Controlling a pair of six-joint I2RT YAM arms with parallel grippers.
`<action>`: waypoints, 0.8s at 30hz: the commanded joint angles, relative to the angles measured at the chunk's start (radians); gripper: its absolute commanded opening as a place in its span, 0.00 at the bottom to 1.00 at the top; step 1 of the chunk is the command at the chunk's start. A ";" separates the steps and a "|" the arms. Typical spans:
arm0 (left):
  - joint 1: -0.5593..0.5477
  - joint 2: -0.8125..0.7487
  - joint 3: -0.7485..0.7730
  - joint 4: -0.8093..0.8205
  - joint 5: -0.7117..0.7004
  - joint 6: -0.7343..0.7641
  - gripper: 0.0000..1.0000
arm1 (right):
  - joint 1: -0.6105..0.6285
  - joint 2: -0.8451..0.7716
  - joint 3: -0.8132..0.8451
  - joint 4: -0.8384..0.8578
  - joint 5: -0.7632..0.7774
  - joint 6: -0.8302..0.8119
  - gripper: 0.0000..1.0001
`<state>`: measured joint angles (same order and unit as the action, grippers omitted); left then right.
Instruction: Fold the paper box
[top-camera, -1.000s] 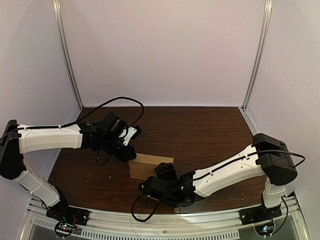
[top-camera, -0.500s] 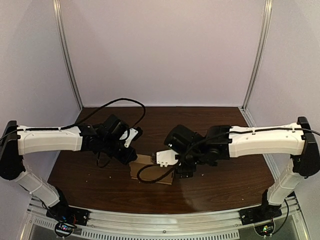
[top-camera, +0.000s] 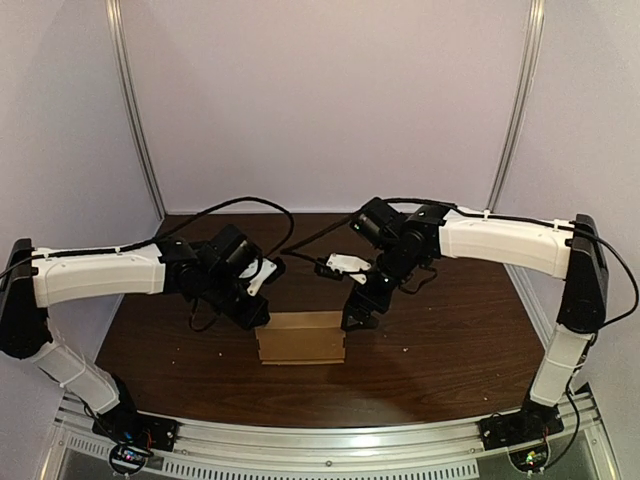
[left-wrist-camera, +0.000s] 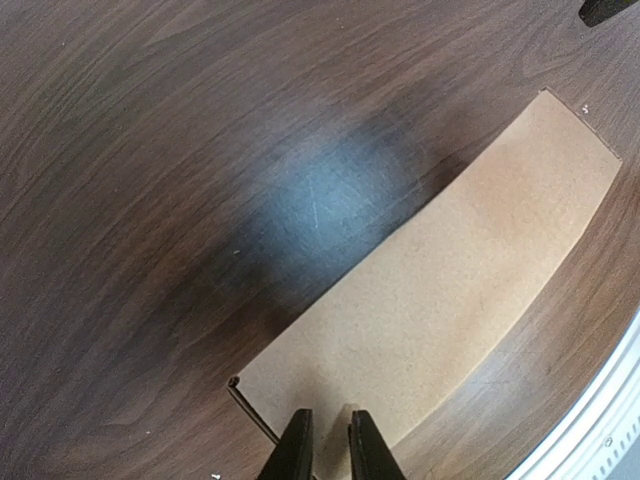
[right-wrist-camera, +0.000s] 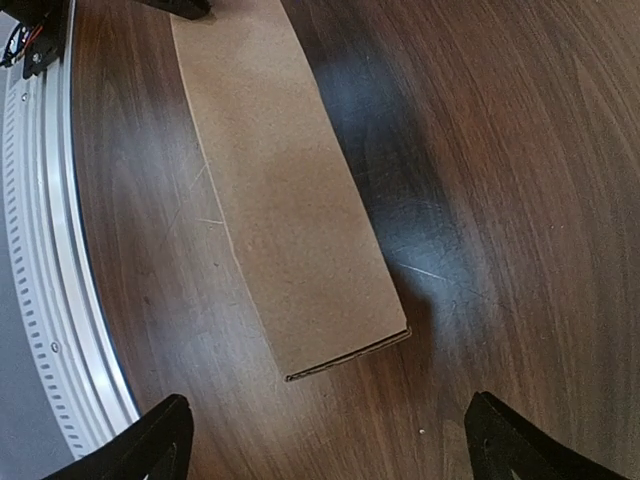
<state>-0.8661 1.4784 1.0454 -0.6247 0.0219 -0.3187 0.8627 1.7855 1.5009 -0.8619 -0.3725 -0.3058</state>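
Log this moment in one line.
task: fold box | box: standing folded up on table | left gripper: nearly shut at box edge, grip unclear | right gripper: open, near other end

Dark brown wood-grain table, bordered along its near edge by a ribbed aluminium rail. A folded-up brown paper box stands on the tabletop, slightly left of centre and towards the front, its long sides roughly parallel to the rail. In the right wrist view one short end of the box shows as a thin dark slit. A few pale specks, possibly crumbs or dust, lie scattered on the wood near the box. Soft patches of glare mark the polished surface just beside its long edge.
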 joint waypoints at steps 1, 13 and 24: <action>-0.007 0.019 0.022 -0.041 -0.007 0.019 0.16 | -0.039 0.038 0.037 -0.033 -0.157 0.062 0.96; -0.007 -0.011 -0.013 0.003 -0.038 0.016 0.15 | -0.131 0.149 0.073 -0.029 -0.303 0.112 0.84; -0.007 0.001 -0.109 0.041 0.011 -0.019 0.12 | -0.131 0.246 0.034 -0.071 -0.260 0.074 0.78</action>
<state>-0.8677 1.4677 1.0061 -0.5789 0.0032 -0.3172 0.7288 1.9820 1.5555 -0.9012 -0.7040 -0.2062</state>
